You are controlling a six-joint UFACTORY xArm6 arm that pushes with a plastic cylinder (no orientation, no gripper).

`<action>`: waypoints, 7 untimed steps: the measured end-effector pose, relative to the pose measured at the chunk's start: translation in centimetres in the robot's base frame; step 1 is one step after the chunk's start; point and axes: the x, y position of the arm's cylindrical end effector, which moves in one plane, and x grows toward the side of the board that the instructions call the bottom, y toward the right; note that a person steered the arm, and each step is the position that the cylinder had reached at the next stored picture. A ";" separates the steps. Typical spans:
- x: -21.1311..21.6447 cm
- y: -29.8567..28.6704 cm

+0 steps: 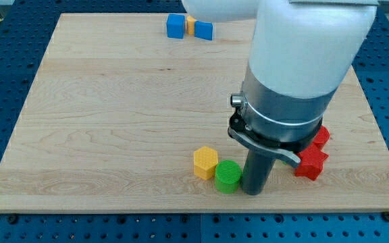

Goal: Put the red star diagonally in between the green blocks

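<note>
Blue pegboard is framing a pale wooden counter [113, 101], and I am working near its bottom edge. I have no hand, so nothing is being grasped or released; I am only pressing my tip [252, 192] down onto the wood, and it is sitting just beside the green cylinder [227, 176], on that block's right. A yellow hexagon [206, 163] is touching the green cylinder on its left. The red star [310, 164] is lying to the right of my tip, near but apart, with another red block [321, 137] just above it, partly hidden by my arm. I am seeing one green block whole; a second is peeking out behind my arm, by the red star. I am judging that the star needs pushing leftward, so I must first get around to its right side. Two blue blocks [175, 26] and an orange block [191, 25] are resting at the top edge.
</note>
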 end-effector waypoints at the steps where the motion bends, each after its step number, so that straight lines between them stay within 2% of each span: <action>1: 1.7 1.2; 4: 0.4 15.7; 5: -2.3 16.6; 7: -3.5 14.7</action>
